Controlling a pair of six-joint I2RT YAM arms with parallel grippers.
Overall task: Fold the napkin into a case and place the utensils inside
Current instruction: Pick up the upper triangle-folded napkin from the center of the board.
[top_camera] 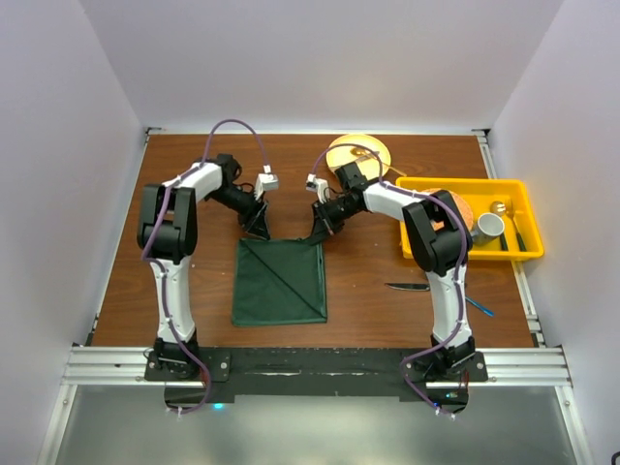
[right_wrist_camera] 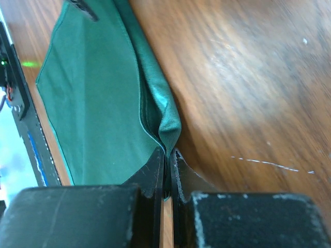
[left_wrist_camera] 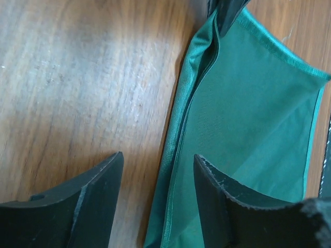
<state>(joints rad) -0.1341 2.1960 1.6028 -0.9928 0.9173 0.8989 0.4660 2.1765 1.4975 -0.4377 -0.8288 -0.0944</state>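
The soft, limp napkin [top_camera: 281,283] lies folded near-left of the yellow plate [top_camera: 358,152], its plate-side corner pinched in the right gripper [right_wrist_camera: 168,157], the left gripper [left_wrist_camera: 158,165] open astride the edge farther away; layered hems should grip best.

The left gripper [left_wrist_camera: 158,159] shows its two black fingers parted at the bottom edge, one over the bare brown wooden table [left_wrist_camera: 77,77], the other over the dark green soft cloth napkin [left_wrist_camera: 248,129], whose folded, layered edge runs up between them to a black tip [left_wrist_camera: 227,11] at its far corner.
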